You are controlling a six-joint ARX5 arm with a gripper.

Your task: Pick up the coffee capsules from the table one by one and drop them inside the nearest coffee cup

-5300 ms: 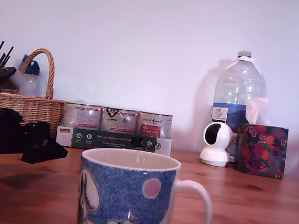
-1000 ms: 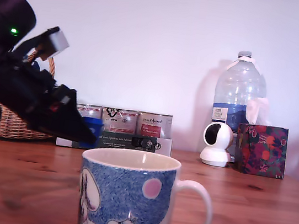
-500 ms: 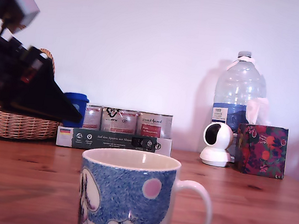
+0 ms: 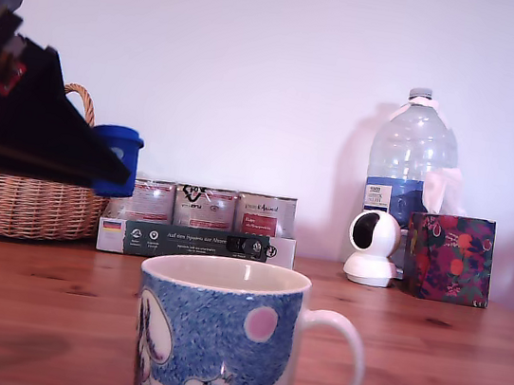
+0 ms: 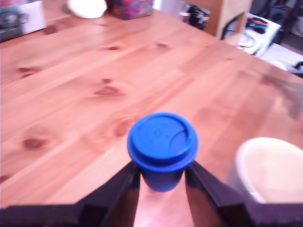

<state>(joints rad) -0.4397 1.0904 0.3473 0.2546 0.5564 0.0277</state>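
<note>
Brown knotty wooden worktop point(image 5: 71, 90) below; hand point(image 5: 162, 176) grips small, light, stiff deep-blue plastic capsule point(image 5: 162, 149) under its rim, white mug point(image 5: 272, 168) at three o'clock.

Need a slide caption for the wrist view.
Gripper holds blue capsule above wooden table, white cup nearby.

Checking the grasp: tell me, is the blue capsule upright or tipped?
Upright. The capsule sits rim-up between the hand's fingers, held above the table.
</note>
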